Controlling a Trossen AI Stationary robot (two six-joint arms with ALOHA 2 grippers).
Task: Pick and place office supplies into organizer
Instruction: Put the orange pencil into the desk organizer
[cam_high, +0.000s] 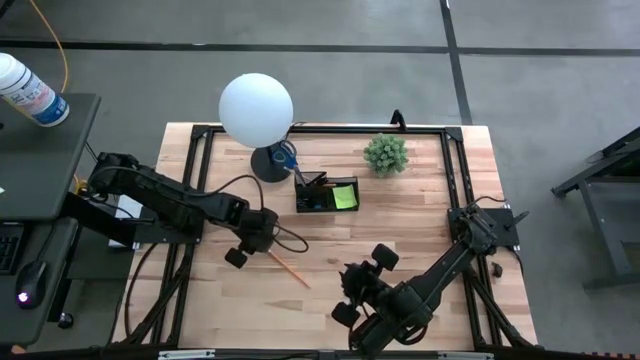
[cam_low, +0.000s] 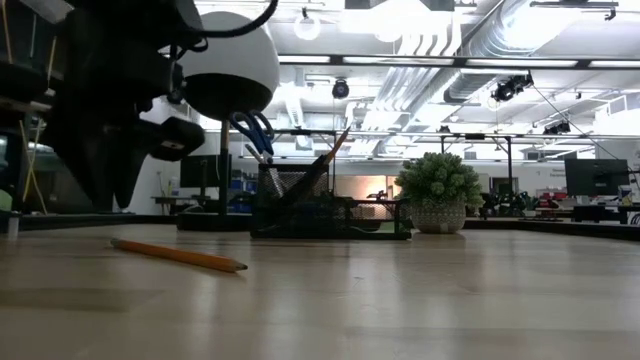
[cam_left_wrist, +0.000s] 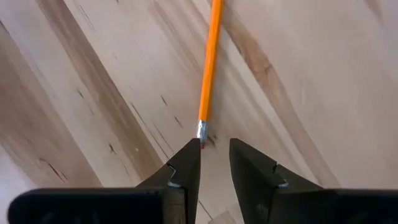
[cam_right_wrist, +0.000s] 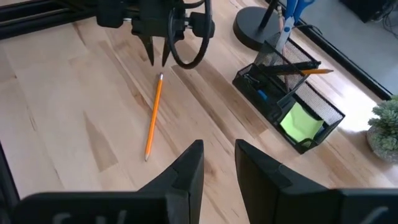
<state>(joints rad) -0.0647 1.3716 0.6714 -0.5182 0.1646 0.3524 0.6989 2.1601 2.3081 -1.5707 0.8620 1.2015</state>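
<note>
Fingers of the left gripper (cam_high: 243, 248) hang just beside the orange pencil (cam_high: 289, 268) lying short of the organizer (cam_high: 327, 193), which in the low view stands behind that pencil (cam_low: 180, 256) on the tabletop (cam_low: 420, 300), while the left wrist view shows its fingers (cam_left_wrist: 186, 165) slightly parted, empty, at the pencil's eraser end, and the right wrist view shows the right gripper (cam_right_wrist: 219, 163) narrowly parted, empty.

The wooden table (cam_high: 420, 230) carries a pencil (cam_high: 290, 268), organizer (cam_high: 326, 194), lamp (cam_high: 270, 163) and plant (cam_high: 385, 154).
</note>
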